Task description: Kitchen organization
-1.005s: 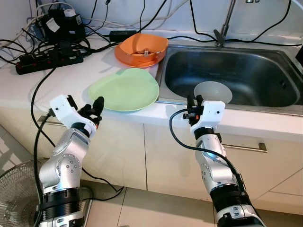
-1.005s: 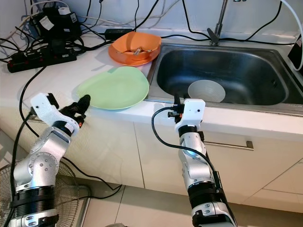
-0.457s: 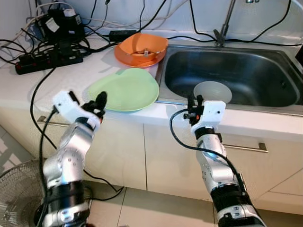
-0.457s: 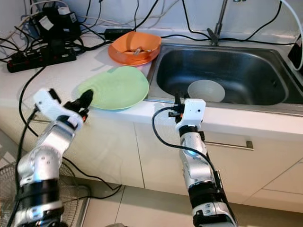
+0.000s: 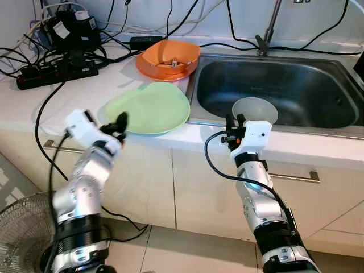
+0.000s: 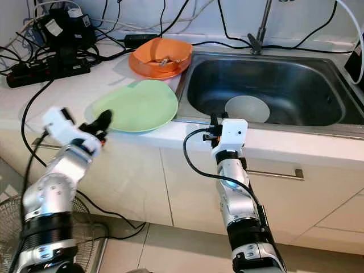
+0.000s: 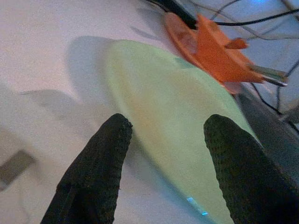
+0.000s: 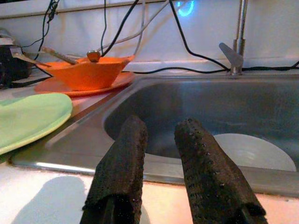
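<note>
Left gripper (image 7: 161, 135) parted at rim of flat pale-green round plate (image 5: 151, 107); right gripper (image 8: 161, 140) slightly apart before stainless steel sink (image 5: 318, 114).

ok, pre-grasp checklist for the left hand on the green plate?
1. Left hand open: ok, fingers apart in the left wrist view.
2. Aimed at green plate: ok, the plate's near rim lies between the fingers.
3. Contact with plate: cannot tell, fingertips look just short of the rim.
4. Plate top bare: ok, nothing on it.
5. Orange bowl apart from the green plate: ok, it sits behind on its orange plate.
6. Right hand out of the way: ok, at the sink's front edge, facing the white dish inside.
</note>
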{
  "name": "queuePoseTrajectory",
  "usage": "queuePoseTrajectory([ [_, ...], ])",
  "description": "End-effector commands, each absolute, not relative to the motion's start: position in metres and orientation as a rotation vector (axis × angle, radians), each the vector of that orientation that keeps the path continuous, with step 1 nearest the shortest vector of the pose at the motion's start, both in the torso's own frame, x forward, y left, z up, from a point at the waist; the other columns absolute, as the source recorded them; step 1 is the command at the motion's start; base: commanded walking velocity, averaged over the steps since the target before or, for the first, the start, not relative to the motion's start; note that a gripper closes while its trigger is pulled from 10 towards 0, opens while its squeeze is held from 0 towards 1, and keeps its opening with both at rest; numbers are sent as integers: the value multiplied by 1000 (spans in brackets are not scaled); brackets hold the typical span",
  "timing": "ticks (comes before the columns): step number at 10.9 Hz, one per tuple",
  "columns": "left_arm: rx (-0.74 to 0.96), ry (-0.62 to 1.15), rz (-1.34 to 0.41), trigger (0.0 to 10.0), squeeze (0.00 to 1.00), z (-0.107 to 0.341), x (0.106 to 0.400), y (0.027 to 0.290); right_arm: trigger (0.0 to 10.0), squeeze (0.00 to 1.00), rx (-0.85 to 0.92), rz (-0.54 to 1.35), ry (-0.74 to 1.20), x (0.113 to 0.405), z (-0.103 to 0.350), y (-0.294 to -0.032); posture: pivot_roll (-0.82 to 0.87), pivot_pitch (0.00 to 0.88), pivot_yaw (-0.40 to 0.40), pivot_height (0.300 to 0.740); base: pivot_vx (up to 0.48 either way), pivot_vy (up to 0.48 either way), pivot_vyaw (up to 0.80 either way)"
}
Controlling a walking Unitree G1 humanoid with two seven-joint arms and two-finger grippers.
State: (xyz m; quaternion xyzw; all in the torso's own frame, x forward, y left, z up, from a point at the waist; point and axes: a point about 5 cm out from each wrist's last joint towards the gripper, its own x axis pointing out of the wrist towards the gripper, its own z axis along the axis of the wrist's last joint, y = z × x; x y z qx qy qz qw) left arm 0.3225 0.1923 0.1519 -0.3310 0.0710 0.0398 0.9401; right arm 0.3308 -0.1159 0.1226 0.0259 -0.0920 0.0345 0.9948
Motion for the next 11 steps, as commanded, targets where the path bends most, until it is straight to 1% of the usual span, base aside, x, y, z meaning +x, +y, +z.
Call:
queuePoseTrajectory([
  [1,-661,146,110,10000,0,152,318,198,10000,0,53,66,-195,331,127,-117,98,0,51,740,0,0,0],
  [3,-669,157,118,10000,0,150,317,198,10000,0,54,74,-194,332,128,-114,106,0,47,740,0,0,0],
  [8,-675,185,32,10000,0,154,333,179,10000,0,54,60,-196,331,128,-117,80,0,59,740,0,0,0],
  [11,-683,216,31,10000,0,150,334,175,10000,0,54,59,-197,331,128,-117,75,0,64,740,0,0,0],
])
